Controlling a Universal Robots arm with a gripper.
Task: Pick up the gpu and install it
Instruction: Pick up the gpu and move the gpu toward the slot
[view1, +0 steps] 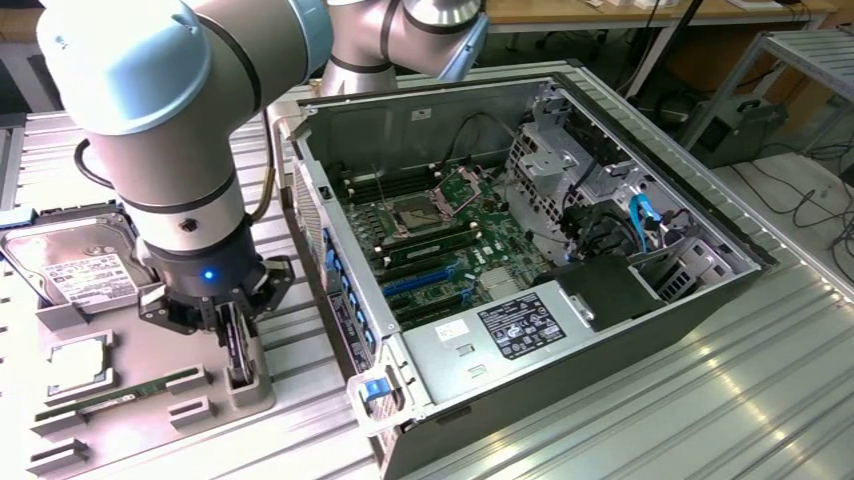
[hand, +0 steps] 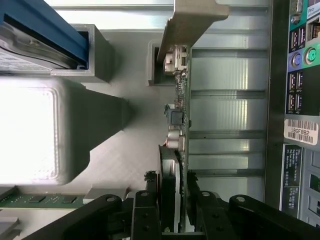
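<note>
Farthest from the case (view1: 400, 130), toward the exterior view's left, a hard drive (view1: 74, 265) lies in the grey tray (view1: 134, 445). Its white label is too small to read. A silvery chip (view1: 80, 365) and a green memory stick (view1: 114, 397) sit in the same tray, a little nearer the case. Nearer again, just beside the case's rear wall, the gripper (view1: 230, 335) hangs over a grey holder (view1: 250, 385) at the tray's case-side edge. The gpu (hand: 181, 115) stands edge-on in that holder, with its silvery bracket at the end away from the gripper. In the wrist view the black fingers (hand: 147, 215) press on both faces of the card, so the pincer is clamped on the gpu. The card's lower edge looks seated in the holder, so by my reading it has been grasped but not lifted out. Inside the case, the blue slots (view1: 427, 280) on the board stand bare, which suggests that carrying the card over and installing it are both left to do. The sticker (view1: 527, 325) on the grey box at the case's rear end carries print too fine to read. On the case's rear panel, in the wrist view, a white barcode label (hand: 301, 132) reads "18GF882". A darker sticker below it cannot be made out, and the letters "Pro" show at the panel's far corner.
</note>
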